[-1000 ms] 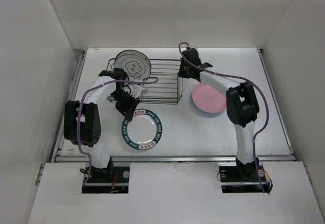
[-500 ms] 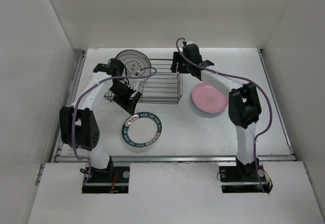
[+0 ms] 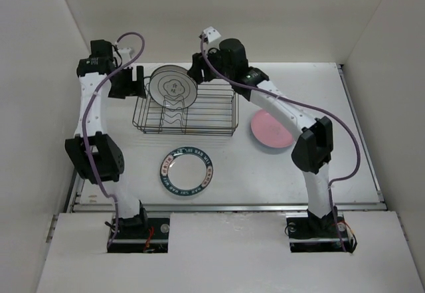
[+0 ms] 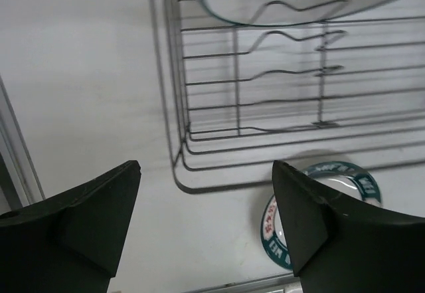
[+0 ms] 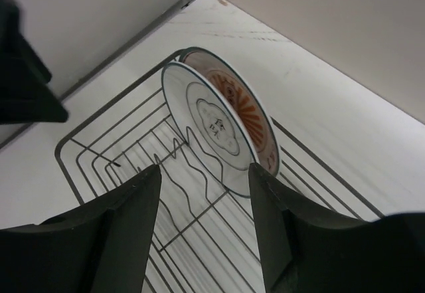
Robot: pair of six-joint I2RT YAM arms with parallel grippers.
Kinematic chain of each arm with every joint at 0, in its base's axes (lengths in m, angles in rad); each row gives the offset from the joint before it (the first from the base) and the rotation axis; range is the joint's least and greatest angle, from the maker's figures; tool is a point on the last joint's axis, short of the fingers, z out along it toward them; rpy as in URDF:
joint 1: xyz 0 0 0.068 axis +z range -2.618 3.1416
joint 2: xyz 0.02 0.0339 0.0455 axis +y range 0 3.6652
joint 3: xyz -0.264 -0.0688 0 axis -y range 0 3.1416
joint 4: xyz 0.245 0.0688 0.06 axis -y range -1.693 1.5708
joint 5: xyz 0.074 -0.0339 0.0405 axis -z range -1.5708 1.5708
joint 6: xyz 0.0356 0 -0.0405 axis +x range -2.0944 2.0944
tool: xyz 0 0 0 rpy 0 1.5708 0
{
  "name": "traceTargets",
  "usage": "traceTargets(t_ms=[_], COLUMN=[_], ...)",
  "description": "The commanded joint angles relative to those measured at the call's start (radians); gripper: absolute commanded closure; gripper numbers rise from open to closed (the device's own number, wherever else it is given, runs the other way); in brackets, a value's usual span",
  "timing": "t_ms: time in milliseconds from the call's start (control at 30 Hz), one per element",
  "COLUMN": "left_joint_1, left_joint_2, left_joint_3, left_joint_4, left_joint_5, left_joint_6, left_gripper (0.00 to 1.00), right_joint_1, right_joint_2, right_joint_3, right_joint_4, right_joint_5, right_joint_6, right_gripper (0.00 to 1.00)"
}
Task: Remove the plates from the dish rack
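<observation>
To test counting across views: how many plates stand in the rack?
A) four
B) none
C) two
C: the right wrist view shows a grey-ringed plate with an orange plate close behind it, both upright in the rack.

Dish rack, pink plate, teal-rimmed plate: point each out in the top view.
dish rack (image 3: 218, 115): top external view, bare wire floor, right half.
pink plate (image 3: 268, 134): top external view, its uncovered middle.
teal-rimmed plate (image 3: 188, 171): top external view, its white centre.
</observation>
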Motion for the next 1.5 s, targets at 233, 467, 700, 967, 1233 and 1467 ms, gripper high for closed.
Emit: traceTargets(t_ms=[233, 467, 700, 967, 1233, 1467], left_joint_1=[0.024, 0.024, 0.024, 0.033, 0.033, 0.033], left_joint_2=[0.277, 0.342, 0.362, 0.362, 0.362, 0.362], left_joint_3=[0.063, 0.017, -0.042, -0.077, -0.068, -0.059], left_joint_4=[0.007, 0.027, 0.027, 0.036, 0.036, 0.018], left_joint_5=[-0.192, -0.204, -0.109, -0.074, -0.084, -0.084], left_joint_6=[-0.119, -0.119, -0.121, -0.144, -0.144, -0.134], left_gripper=[0.27, 0.66, 1.0, 1.0, 1.0, 1.0], right_joint_1=[0.031, 0.031, 0.031, 0.031, 0.031, 0.031], right_joint_2=[0.223, 0.313, 0.278, 0.181, 0.283, 0.361], right_joint_3=[0.172, 0.245, 0.232, 0.167, 0.226, 0.27], right_joint_4=[0.024, 0.042, 0.063, 0.112, 0.08, 0.089], right_joint_5=[0.065, 0.066, 0.084, 0.095, 0.079, 0.07], right_joint_6=[-0.029, 0.006, 0.016, -0.015, -0.015, 0.005], right_gripper=[0.41, 0.66, 1.0, 0.58, 0.53, 0.55])
